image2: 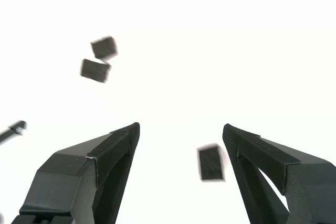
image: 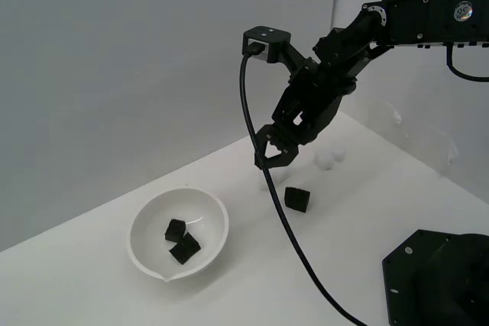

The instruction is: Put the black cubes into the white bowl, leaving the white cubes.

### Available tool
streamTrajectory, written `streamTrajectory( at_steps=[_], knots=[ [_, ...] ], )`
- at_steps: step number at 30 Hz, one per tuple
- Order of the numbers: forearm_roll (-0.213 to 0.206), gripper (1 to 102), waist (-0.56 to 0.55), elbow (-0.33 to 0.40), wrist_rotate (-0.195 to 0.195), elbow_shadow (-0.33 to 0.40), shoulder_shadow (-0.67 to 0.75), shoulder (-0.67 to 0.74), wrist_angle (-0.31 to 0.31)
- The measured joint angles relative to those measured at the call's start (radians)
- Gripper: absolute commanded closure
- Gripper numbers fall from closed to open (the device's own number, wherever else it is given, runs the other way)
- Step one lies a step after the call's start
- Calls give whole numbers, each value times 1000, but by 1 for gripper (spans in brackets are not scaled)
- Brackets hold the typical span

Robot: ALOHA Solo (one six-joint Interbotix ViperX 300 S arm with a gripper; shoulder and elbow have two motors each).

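Observation:
The white bowl [image: 179, 232] sits on the white table at the exterior view's left and holds two black cubes [image: 175, 228] [image: 184, 249]. Both show small and blurred in the wrist view [image2: 104, 47] [image2: 95, 70]. A third black cube [image: 297, 198] lies on the table to the exterior view's right of the bowl. My gripper [image: 269, 163] hangs open and empty just above and left of it. In the wrist view the gripper [image2: 181, 132] is open, and that cube [image2: 211, 163] lies close to one finger [image2: 262, 153]. White cubes [image: 327, 158] show faintly behind the gripper.
A black cable [image: 269, 211] hangs from the wrist down across the table in front of the third cube. The arm's black base [image: 439, 280] stands at the exterior view's lower right. A white wall rises behind the table.

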Motion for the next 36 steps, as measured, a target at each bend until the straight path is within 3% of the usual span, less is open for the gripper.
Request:
streamTrajectory(
  at_steps=[3,7,21,36],
  knots=[
    [52,13,20,26,0,26,11,9,0],
    [87,13,31,58,0,60,5,6,0],
    [126,13,46,98,2,101,-77,-75,-67],
    [126,13,41,120,2,120,-192,-193,-109]
  ],
)
